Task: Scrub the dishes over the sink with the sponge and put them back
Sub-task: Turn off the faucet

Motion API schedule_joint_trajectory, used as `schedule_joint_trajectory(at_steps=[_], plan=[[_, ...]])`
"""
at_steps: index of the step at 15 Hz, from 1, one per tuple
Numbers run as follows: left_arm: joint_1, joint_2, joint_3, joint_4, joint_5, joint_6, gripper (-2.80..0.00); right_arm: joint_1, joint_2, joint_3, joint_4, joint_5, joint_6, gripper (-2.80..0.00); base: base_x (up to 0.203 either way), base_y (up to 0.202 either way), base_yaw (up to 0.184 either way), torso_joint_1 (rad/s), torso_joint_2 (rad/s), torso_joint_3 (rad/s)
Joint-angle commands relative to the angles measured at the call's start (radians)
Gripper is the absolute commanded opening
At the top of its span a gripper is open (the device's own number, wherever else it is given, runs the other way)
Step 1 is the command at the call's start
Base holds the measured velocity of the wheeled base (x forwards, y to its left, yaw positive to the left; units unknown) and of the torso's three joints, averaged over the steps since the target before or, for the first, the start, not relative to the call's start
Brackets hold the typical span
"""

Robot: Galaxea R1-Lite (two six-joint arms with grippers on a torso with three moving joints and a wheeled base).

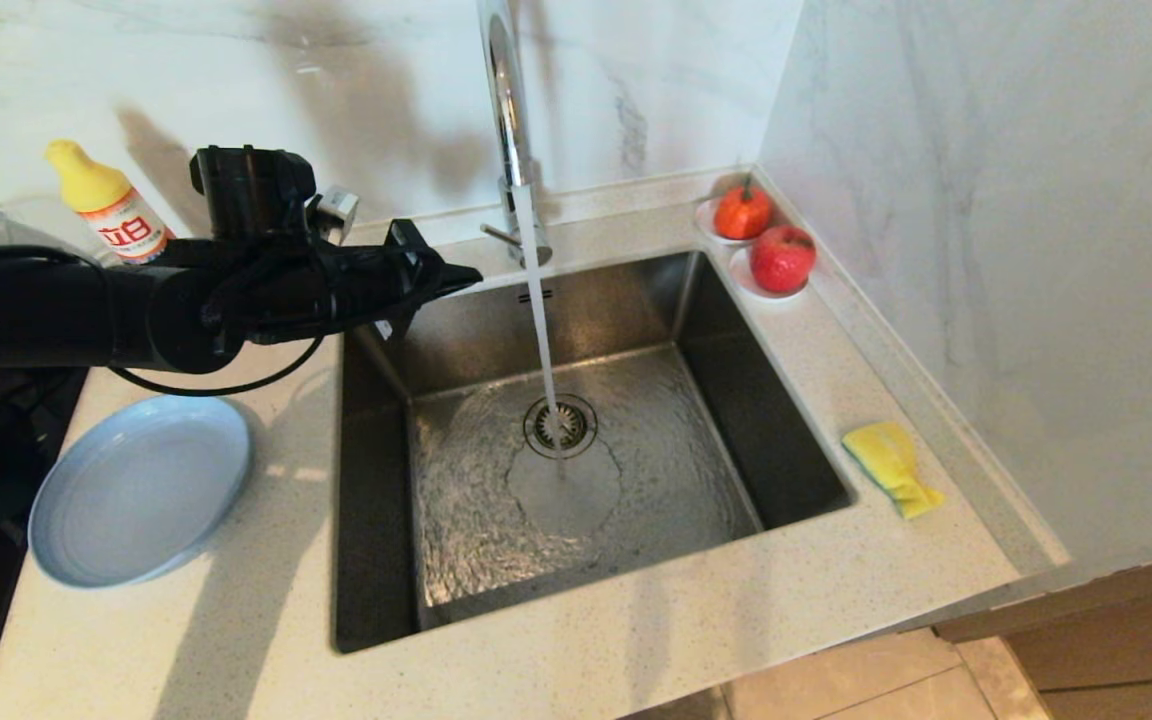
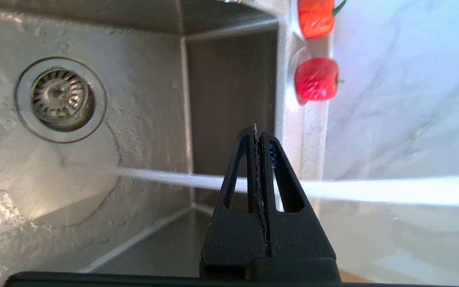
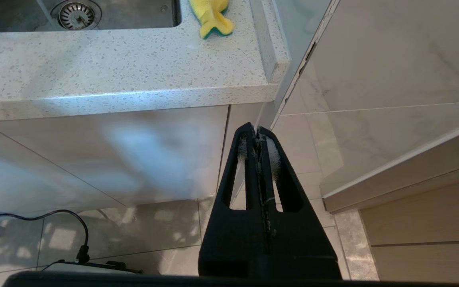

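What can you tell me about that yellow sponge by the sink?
The sponge is small, yellow and soft-looking, with a green scouring layer showing at its edge. It looks crumpled rather than flat and lies on the speckled countertop to the right of the sink, near the wall. Nothing touches it.

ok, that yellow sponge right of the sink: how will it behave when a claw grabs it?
The sponge already looks crumpled and pinched at one end, so it probably squashes under a grip instead of staying stiff. It seems light for its size and unlikely to roll. It lies on the counter away from the running water, so it may be dry, though I can't confirm.
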Motion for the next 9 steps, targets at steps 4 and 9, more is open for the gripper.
schedule_joint_trajectory(at_steps=[4,9], plan=[[-0.003,0.059,-0.074,-0.003,0.029,-0.019,-2.8,0.0,0.0,0.0,0.0,-0.001,0.0,-2.8,0.0,0.0,0.0,0.0,0.0,0.0],[-0.006,0.111,-0.144,-0.025,0.06,-0.059,-2.8,0.0,0.0,0.001,0.0,0.0,-0.001,-2.8,0.0,0.0,0.0,0.0,0.0,0.0]])
